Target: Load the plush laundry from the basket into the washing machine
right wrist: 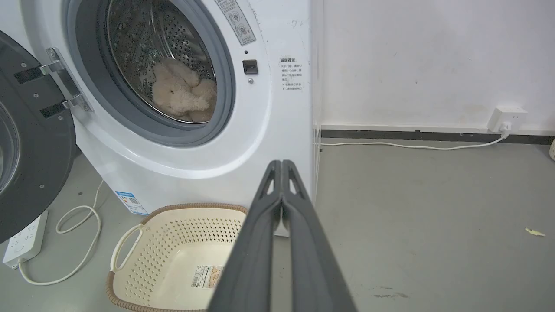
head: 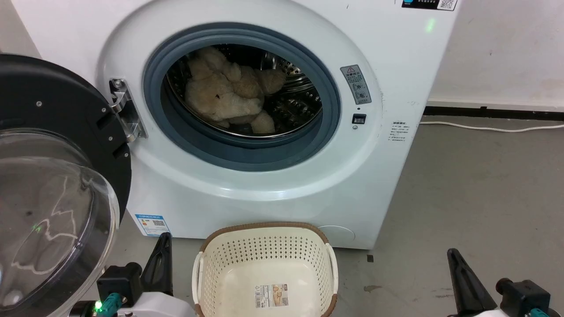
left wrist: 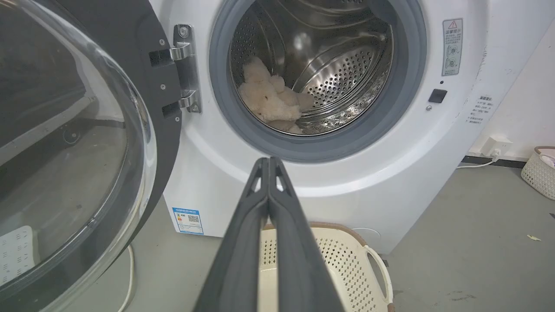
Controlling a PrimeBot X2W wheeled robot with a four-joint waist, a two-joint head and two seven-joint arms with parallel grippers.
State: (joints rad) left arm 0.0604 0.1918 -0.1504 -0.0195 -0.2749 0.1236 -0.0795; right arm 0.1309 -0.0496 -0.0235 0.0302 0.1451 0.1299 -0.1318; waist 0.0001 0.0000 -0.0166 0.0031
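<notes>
Black-rimmed clear bubble door hangs swung wide open at the left of the washing machine, carried on a steel hinge bolted to the machine's front. Left gripper is low, in front of the machine's lower left corner, beside the door's bottom edge; jaws pressed together tip to tip. Blue-edged sticker is on the machine's bottom left corner. Grey-blue gasket rings the machine's opening, with the perforated steel drum behind it. Plush laundry lies inside the drum, on the left and lower part of it, behind the gasket: cream shaggy fur, limbs sprawled. Basket stands upright on the floor just in front of the machine, directly below the opening; a label sticker shows on its bottom. Warning label is on the machine's front, right of the gasket. Right gripper is low, in front of the machine and past its right side; jaws pressed together along their tips. White cable runs on the floor from the machine's right side along the wall's foot to a socket.
</notes>
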